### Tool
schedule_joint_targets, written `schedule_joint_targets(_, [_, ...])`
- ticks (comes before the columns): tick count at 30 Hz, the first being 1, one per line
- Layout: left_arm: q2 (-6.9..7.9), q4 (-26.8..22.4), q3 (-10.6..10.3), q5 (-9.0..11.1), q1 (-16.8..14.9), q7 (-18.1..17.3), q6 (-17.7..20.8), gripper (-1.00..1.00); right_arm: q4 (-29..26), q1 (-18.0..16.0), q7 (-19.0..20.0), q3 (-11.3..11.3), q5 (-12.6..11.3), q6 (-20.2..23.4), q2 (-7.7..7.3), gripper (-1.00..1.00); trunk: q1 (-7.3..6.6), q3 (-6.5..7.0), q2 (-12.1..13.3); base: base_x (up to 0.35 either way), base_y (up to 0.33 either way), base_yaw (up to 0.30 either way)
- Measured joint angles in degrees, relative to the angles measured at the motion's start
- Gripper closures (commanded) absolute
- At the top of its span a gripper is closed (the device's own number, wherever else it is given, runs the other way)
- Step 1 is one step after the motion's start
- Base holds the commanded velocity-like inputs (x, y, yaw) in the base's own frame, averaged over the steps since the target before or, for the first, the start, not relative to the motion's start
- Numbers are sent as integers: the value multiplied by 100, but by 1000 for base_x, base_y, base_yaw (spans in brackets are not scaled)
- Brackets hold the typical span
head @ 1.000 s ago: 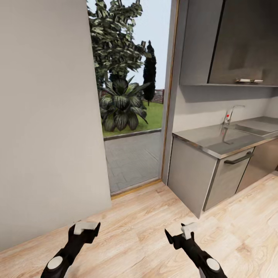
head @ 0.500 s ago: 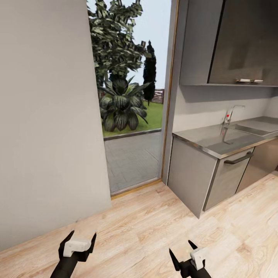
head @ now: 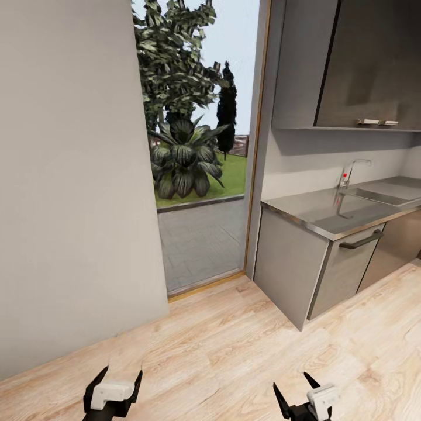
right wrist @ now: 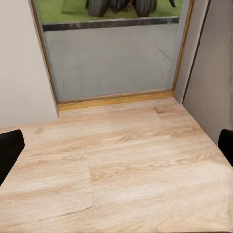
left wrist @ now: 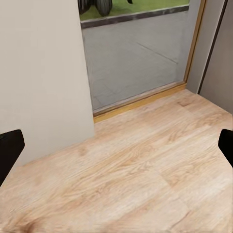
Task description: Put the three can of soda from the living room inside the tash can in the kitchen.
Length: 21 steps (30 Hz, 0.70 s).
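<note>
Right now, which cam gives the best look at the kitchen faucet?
Head view. The faucet stands whole at the sink on the steel countertop, by the back wall. Both wrist views look at wood floor and the glass door's threshold, away from the faucet.

glass door [head: 199, 175], garden plant [head: 182, 158] outside
</note>
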Motion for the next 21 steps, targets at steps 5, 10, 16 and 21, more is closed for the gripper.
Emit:
schedule_joint_targets(5, [-6, 199, 4, -7, 0, 3, -3, -100, 71, 5, -25, -159, -13, 13, 23, -100, 0, 0, 0, 0, 0, 0])
schedule_joint_targets(10, [-7, 256, 6, -11, 0, 3, -5, -100, 94, 5, -29, -182, -5, 27, 30, -100, 0, 0, 0, 0, 0, 0])
schedule_joint_targets(16, [-7, 292, 6, -17, 0, 4, -4, -100, 160, 5, -40, -191, -24, 26, 21, -100, 0, 0, 0, 0, 0, 0])
schedule_joint_targets(21, [-7, 297, 7, -23, 0, 4, -4, -100, 185, 6, -45, -205, -29, 26, 34, -100, 0, 0, 0, 0, 0, 0])
